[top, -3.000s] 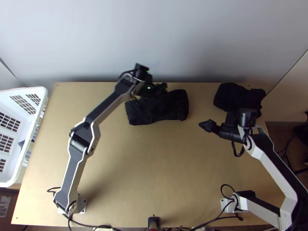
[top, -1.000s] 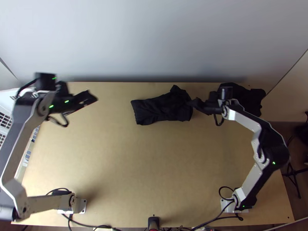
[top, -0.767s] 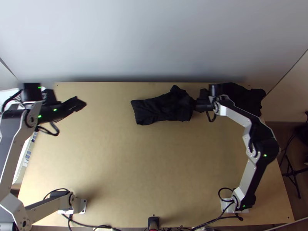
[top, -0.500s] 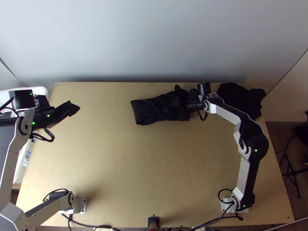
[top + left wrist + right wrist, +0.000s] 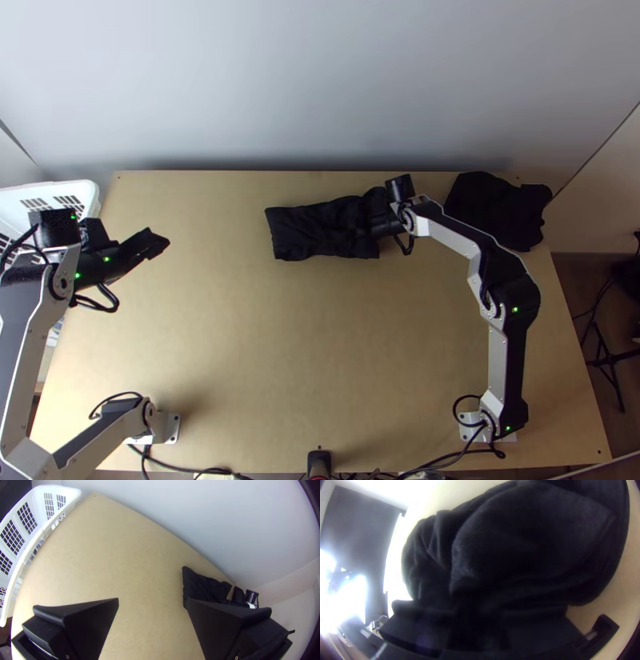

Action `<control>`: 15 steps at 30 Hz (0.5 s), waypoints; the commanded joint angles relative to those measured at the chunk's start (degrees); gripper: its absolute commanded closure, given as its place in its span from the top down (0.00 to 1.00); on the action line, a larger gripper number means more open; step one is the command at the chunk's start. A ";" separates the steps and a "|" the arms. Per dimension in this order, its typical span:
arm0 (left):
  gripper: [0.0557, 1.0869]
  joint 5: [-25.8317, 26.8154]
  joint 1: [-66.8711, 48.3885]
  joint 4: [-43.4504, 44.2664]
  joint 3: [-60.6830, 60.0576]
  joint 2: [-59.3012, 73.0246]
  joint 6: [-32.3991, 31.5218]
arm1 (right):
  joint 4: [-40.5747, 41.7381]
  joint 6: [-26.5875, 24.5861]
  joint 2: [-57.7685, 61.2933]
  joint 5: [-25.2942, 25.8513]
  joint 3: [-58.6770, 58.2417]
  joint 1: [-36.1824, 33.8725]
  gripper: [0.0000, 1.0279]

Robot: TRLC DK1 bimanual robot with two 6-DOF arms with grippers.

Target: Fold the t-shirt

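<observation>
Shirt bunched at one end, far middle of counter; left tool wide open, empty; right tool, grip can't tell, might rumple folds by pushing inward.

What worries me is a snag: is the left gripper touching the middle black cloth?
Apart. The top view shows bare table between the left gripper and the cloth.

Silver-grey links studded with small screws meet black joints, with green lights and looping black cables.
</observation>
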 commanded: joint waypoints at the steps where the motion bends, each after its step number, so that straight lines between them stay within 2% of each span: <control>1: 0.95 0.06 0.00 0.66 -3.54 -1.07 -0.22 | -3.79 -4.88 -1.28 5.26 0.49 1.44 0.03; 6: 0.95 0.15 -1.41 2.94 -8.28 -3.44 0.30 | -4.58 -5.32 -8.84 7.11 2.60 -3.66 0.03; 15: 0.95 0.77 -3.96 7.42 -12.15 -1.95 -0.57 | -13.28 -7.87 -17.45 9.48 12.88 -13.06 0.03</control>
